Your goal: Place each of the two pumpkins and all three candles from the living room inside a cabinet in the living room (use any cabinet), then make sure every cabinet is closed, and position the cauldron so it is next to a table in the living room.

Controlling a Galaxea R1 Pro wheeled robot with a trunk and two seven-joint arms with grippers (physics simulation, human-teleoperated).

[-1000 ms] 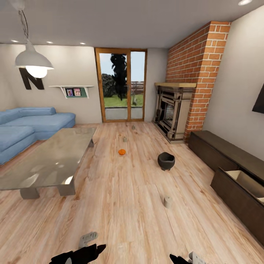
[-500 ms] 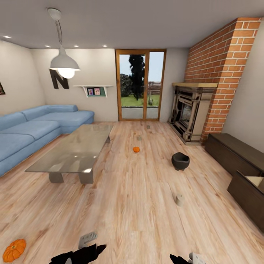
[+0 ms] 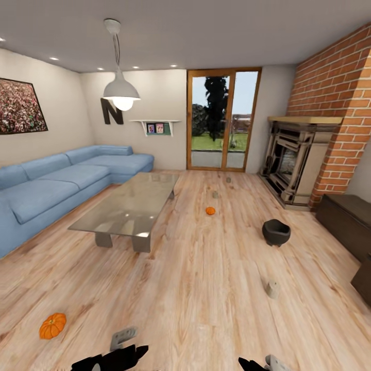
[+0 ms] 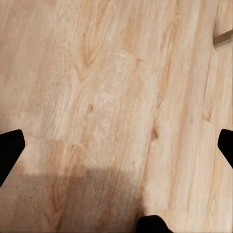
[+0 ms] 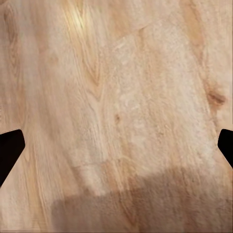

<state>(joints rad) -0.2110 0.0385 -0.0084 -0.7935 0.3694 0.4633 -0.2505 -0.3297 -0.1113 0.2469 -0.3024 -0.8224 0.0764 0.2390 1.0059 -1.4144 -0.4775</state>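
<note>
Head view, larger pumpkin (image 3: 52,325) on floor, just left of left claw (image 3: 116,355)

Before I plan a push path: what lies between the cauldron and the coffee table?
In the head view, mostly bare plank floor separates the cauldron from the table; the small pumpkin sits on the floor within that stretch, slightly farther back.

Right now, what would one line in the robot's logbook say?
grippers: both open, empty | large pumpkin: floor, near-left | small pumpkin: floor | nearest candle: floor | cauldron: floor, apart from table
</note>
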